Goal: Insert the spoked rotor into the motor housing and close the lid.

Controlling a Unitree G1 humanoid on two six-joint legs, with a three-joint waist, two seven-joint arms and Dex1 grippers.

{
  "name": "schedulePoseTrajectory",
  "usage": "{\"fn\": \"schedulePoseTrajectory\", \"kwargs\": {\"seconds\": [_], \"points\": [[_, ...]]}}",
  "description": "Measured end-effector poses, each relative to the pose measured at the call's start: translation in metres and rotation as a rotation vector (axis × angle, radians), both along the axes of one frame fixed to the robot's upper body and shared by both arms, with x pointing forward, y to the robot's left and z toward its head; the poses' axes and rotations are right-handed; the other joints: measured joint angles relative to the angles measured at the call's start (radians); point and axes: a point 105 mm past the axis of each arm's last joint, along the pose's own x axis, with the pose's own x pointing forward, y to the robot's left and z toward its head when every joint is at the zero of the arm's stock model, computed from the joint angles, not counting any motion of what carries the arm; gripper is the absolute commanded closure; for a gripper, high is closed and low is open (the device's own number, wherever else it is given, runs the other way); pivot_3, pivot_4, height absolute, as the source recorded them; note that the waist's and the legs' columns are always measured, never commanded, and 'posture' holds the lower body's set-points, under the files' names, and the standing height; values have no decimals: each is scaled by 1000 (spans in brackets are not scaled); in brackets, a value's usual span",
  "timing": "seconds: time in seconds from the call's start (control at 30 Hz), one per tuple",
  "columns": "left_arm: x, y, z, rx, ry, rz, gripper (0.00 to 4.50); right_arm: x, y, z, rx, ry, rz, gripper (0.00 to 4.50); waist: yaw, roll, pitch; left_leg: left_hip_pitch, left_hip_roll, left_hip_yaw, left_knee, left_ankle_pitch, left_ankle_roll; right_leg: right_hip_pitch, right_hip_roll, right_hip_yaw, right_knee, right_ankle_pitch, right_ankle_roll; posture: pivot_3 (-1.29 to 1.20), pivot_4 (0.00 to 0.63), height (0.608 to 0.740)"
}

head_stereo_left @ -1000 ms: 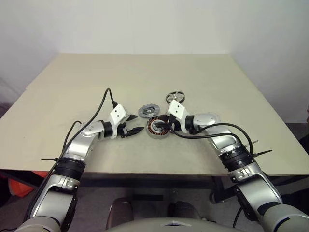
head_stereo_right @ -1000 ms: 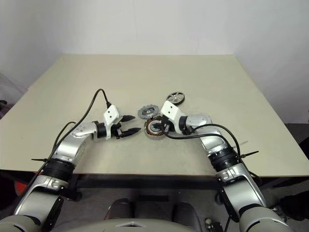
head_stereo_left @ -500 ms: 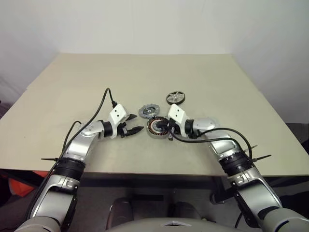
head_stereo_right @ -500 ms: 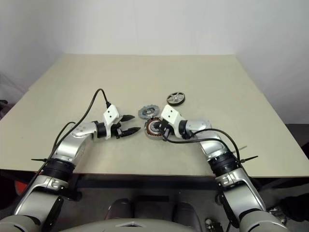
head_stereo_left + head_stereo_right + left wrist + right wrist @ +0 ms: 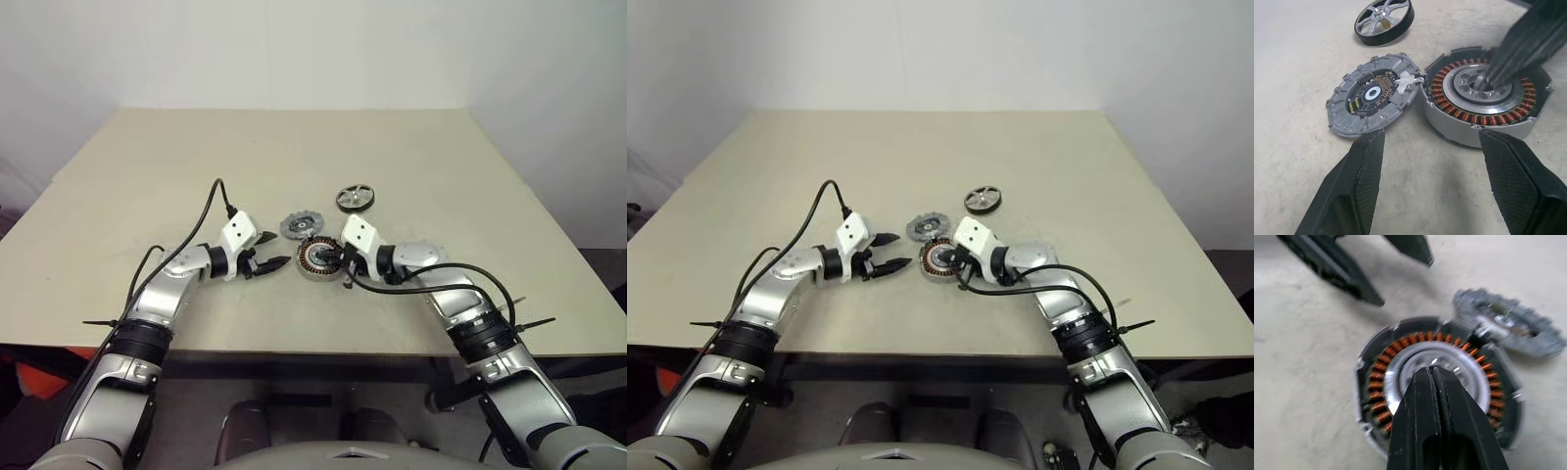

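The motor housing (image 5: 313, 260) lies on the table, its copper windings ringing a pale centre. My right gripper (image 5: 1432, 374) is shut, with its tips down on that pale centre (image 5: 1484, 83) and nothing between them. The lid (image 5: 1374, 95) leans against the housing's far left side, its notched edge resting on the housing rim. The spoked rotor (image 5: 355, 198) lies apart, further back to the right. My left gripper (image 5: 274, 250) stands open just left of the housing, with nothing in it, facing the housing and the lid.
The beige table (image 5: 196, 166) stretches wide behind and to both sides of the parts. Its front edge (image 5: 313, 348) runs close below my arms. A white wall stands behind the table.
My right gripper's fingers have shut over the housing's centre, and that arm has sunk a little. The left arm and the parts have not moved.
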Motion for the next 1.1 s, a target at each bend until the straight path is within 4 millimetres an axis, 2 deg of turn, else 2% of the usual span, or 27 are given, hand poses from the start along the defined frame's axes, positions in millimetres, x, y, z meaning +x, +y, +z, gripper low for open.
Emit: {"fn": "schedulePoseTrajectory", "kwargs": {"seconds": [0.13, 0.3, 0.4, 0.63, 0.93, 1.1], "points": [[0, 0, 0, 0, 0, 0, 1261, 7, 0, 11, 9, -34, -8, 4455, 0, 0, 0, 0, 0, 0, -1, 0, 0, 0, 0, 0, 0, 0, 0, 0, 0, 740], [0, 0, 0, 1, 0, 0, 1261, 11, -6, -5, -4, 13, -53, 4455, 0, 0, 0, 0, 0, 0, -1, 0, 0, 0, 0, 0, -1, 0, 0, 0, 0, 740], [0, 0, 0, 2, 0, 1, 1261, 10, -6, -6, 1, 19, -52, 4455, 0, 0, 0, 0, 0, 0, -1, 0, 0, 0, 0, 0, -1, 0, 0, 0, 0, 740], [0, 1, 0, 2, -1, 2, 1261, 5, -6, 13, 47, -29, -44, 4455, 1, 0, 0, 0, 0, 0, -1, 0, 0, 0, 0, 0, -1, 0, 0, 0, 0, 740], [0, 1, 0, 3, 0, 2, 1261, -5, 0, 9, 63, -8, -30, 4455, 1, 0, 0, 0, 0, 0, -1, 0, -1, 0, 0, 0, 0, 0, 0, 0, 0, 740], [0, 1, 0, 5, 0, 3, 1261, -2, 3, 3, 59, 5, -38, 4455, 1, 0, 0, 0, 0, 0, -1, 0, -1, 0, 0, 0, 0, 0, 0, 0, 0, 740]]}}
